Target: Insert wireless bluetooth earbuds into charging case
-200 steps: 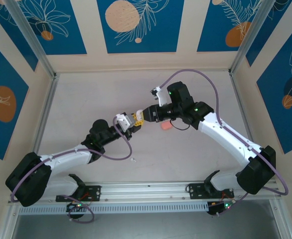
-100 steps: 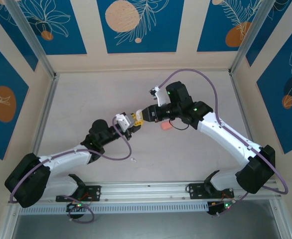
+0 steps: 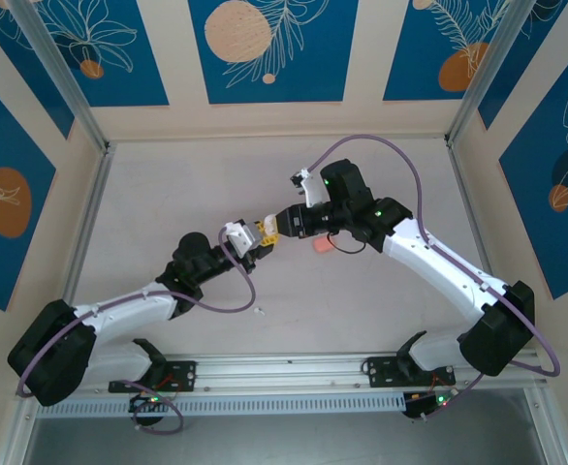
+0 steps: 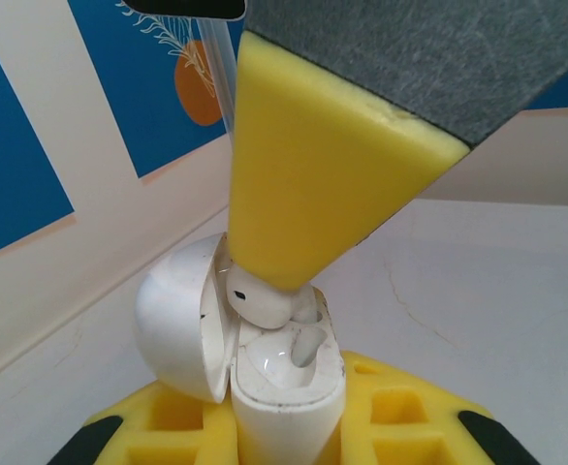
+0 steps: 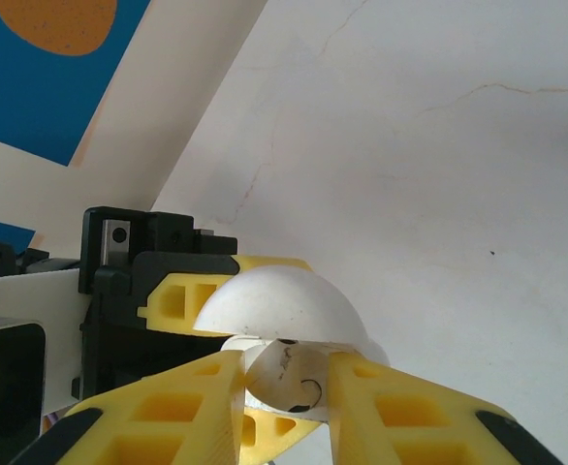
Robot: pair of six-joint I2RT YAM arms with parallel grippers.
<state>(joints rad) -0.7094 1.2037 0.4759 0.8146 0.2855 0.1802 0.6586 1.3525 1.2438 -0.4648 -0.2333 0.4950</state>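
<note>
A white charging case (image 4: 289, 407) stands open, its lid (image 4: 173, 325) swung back to the left. My left gripper (image 4: 284, 431) is shut on the case body, with its yellow fingers (image 4: 405, 412) on both sides. My right gripper (image 5: 286, 387) is shut on a white earbud (image 5: 292, 376). It holds the earbud right at the case mouth, under the domed lid (image 5: 279, 305). In the left wrist view the earbud (image 4: 260, 298) sits partly in a socket beneath a right finger (image 4: 313, 165). From above, the left gripper (image 3: 248, 238) and right gripper (image 3: 270, 230) meet at mid-table.
A salmon-pink object (image 3: 323, 246) lies on the table just under the right wrist. A tiny white bit (image 3: 259, 311) rests nearer the front, between the arms. A metal rail (image 3: 284, 370) runs along the near edge, and walls close the other sides.
</note>
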